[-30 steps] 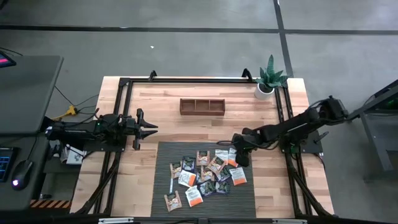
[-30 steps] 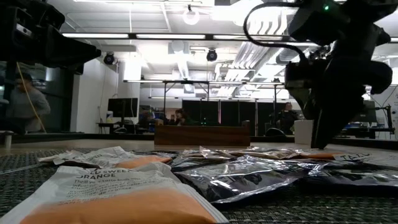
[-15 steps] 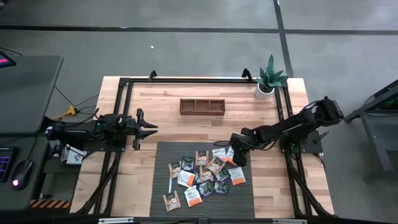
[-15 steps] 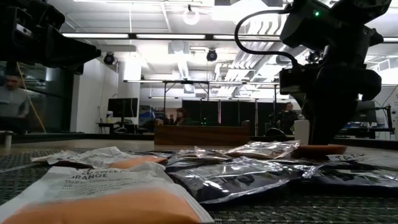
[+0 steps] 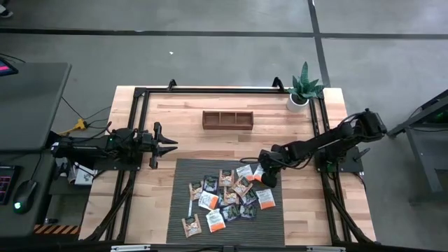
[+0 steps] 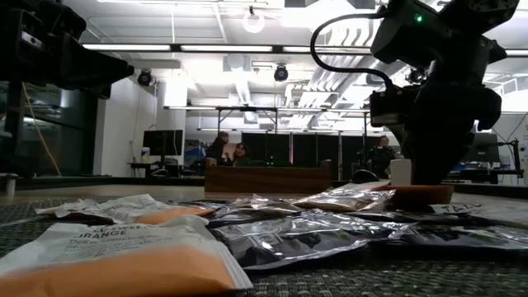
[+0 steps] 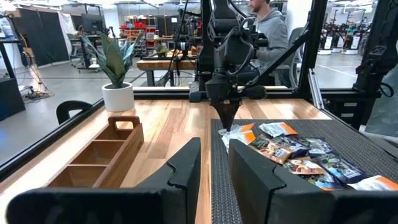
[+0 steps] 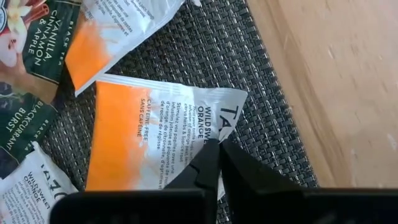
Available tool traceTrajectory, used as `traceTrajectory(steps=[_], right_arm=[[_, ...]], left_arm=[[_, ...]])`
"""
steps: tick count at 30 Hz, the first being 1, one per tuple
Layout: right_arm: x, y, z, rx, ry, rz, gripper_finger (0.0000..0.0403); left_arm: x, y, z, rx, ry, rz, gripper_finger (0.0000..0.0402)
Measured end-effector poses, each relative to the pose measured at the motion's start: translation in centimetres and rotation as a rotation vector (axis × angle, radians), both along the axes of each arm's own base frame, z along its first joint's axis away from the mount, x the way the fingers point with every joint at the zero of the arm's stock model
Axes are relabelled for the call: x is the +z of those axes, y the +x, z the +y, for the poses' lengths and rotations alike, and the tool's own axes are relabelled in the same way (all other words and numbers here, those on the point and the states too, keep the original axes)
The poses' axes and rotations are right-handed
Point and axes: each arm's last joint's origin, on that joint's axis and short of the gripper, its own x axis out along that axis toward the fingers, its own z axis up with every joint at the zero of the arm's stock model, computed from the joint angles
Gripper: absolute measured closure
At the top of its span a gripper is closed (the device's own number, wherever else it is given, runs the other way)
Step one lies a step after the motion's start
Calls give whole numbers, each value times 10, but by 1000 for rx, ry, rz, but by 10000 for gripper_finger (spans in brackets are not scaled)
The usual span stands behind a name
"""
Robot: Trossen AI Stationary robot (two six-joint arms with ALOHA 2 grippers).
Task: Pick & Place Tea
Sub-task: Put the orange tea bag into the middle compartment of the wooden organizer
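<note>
Pinching an orange sachet (image 8: 155, 140) at the tea pile's (image 5: 224, 199) edge nearest the wooden tray (image 5: 227, 120), the right gripper (image 5: 267, 176) has its jaws closed on it, so lifting toward that tray likely comes next, while the left gripper (image 5: 170, 145), jaws partly apart and empty, waits well clear.

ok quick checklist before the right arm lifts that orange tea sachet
1. Right pincer shut on the orange sachet: ok, fingertips pinch its edge.
2. Only one sachet caught: cannot tell; the neighbours lie close.
3. Grip deep enough to hold: cannot tell, only the edge is pinched.
4. Wooden tray free to receive: ok, its compartments look empty.
5. Left pincer out of the way: ok, it hangs over bare wood beside the mat.
</note>
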Motion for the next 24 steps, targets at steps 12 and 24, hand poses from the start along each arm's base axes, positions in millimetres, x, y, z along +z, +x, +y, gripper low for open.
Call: traceTrajectory(steps=[12,24], right_arm=[[23,-11,-4,19,-58,-45,402],[69,2,-15,81,-403,-16,402]], left_arm=[[0,0,0,0,0,0,319],[0,0,0,0,0,0,319]])
